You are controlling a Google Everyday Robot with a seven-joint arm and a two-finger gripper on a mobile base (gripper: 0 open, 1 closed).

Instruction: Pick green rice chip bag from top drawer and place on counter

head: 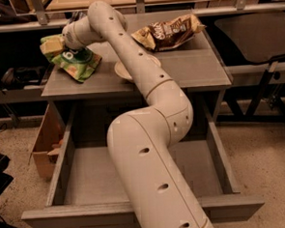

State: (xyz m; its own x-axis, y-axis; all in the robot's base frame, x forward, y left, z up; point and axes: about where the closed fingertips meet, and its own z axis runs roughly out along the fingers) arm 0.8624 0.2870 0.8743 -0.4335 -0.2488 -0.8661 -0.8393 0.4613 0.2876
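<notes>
**Q:** Where is the green rice chip bag [76,64]?

**A:** It is at the left side of the grey worktop [193,69], about midway back. Its crinkled lower end lies on the surface, and its upper end is lifted toward the left edge.

**Q:** What is the hand [52,45] doing?

**A:** It is at the bag's raised upper end, with its yellowish fingers clamped on the bag.

**Q:** What else is on the worktop?

**A:** A pale bowl [123,69] sits just right of the bag, partly hidden behind the cream arm [148,135]. A brown-and-gold chip bag [169,32] lies at the back right, well apart from the green one.

**Q:** And below?

**A:** The top drawer [88,175] is pulled fully open toward the viewer. The arm rises in front of it and reaches back over the worktop. A cardboard box [43,146] stands on the floor to the drawer's left.
</notes>
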